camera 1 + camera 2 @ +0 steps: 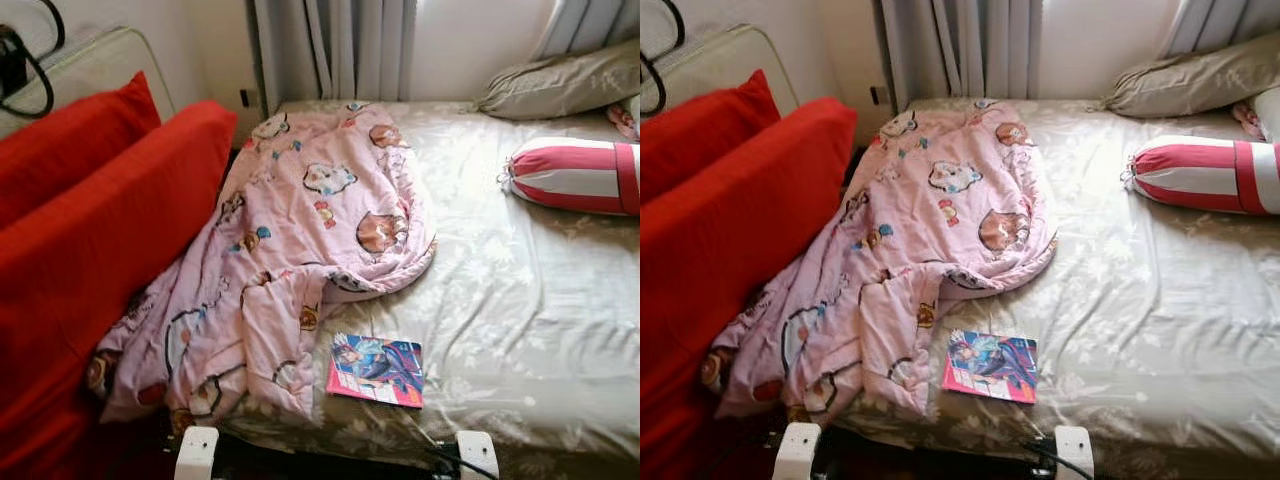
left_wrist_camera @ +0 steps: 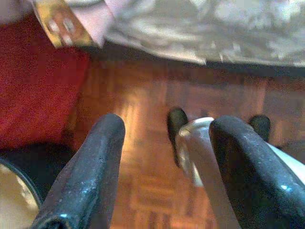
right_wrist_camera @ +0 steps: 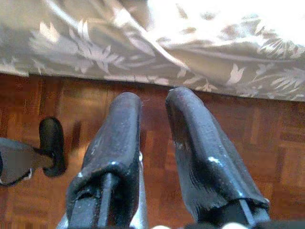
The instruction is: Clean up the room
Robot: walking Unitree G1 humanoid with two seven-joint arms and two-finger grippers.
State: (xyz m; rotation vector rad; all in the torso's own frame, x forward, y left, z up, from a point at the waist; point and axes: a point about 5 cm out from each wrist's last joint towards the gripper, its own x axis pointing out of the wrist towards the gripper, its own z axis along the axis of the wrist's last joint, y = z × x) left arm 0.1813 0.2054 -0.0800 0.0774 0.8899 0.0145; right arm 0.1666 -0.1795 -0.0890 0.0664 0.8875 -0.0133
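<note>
A crumpled pink cartoon-print blanket [image 1: 290,250] lies across the left side of the bed [image 1: 520,300] and hangs over its near corner. A colourful book [image 1: 377,369] lies flat on the floral sheet near the front edge, just right of the blanket. A red-and-white striped bolster [image 1: 575,175] rests at the right, with a beige pillow [image 1: 560,85] behind it. My left gripper [image 2: 169,126] hangs open above the parquet floor [image 2: 143,191] by the bed's edge. My right gripper [image 3: 152,102] hangs low beside the bed skirt, its fingers nearly together with nothing between them.
Large red cushions [image 1: 90,230] press against the bed's left side. Grey curtains [image 1: 330,45] hang behind the bed. Black cables [image 1: 25,60] loop at the top left over a pale headboard. Two white robot parts [image 1: 196,452] show at the bottom edge.
</note>
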